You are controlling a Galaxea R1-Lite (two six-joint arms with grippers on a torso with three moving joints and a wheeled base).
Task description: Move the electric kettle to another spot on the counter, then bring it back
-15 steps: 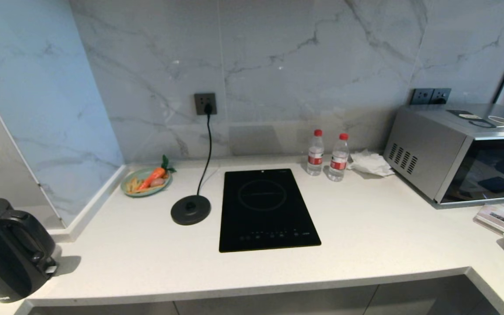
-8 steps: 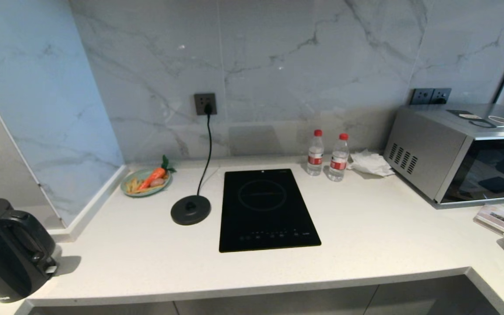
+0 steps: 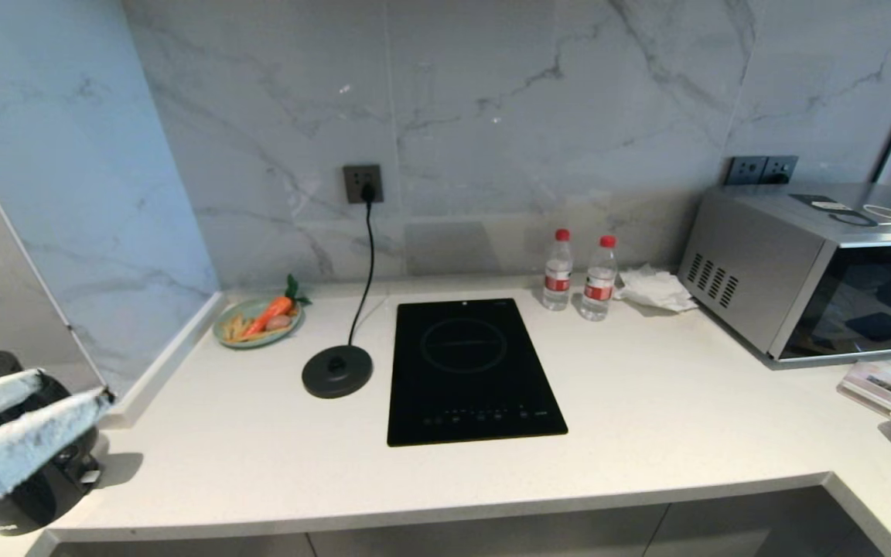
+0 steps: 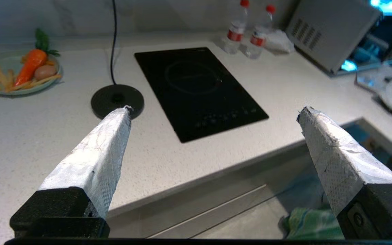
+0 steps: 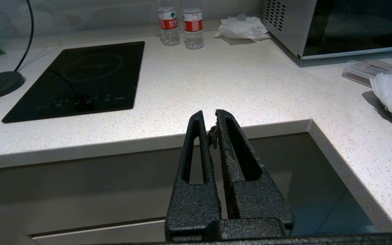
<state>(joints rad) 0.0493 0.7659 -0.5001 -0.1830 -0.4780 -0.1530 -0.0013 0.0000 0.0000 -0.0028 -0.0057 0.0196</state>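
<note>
the electric kettle point(image 3: 24, 495) stands at the far left end of the counter point(image 3: 646, 418), near its front edge and off its base, mostly hidden behind the left gripper point(image 3: 70, 391). only its dark lower body and part of the lid show. the round grey base disc point(image 3: 337, 371) sits well apart from it, toward the middle of the counter, its cord running up to a wall socket point(image 3: 363, 183). just beside the disc lies the black induction hob point(image 3: 470, 370). a green plate point(image 3: 223, 323) with a carrot and other food rests in the back corner by the wall. two water bottles point(image 3: 578, 272) stand to the right of the hob's back end, a crumpled tissue point(image 3: 653, 288) next to them, then a silver microwave point(image 3: 809, 271) at the right.

the left gripper enters from the left edge in front of the kettle, its white-wrapped fingers point(image 4: 95, 153) spread wide and holding nothing. the right gripper point(image 5: 209, 127) hangs below the counter's front edge, fingers pressed together, empty.
</note>
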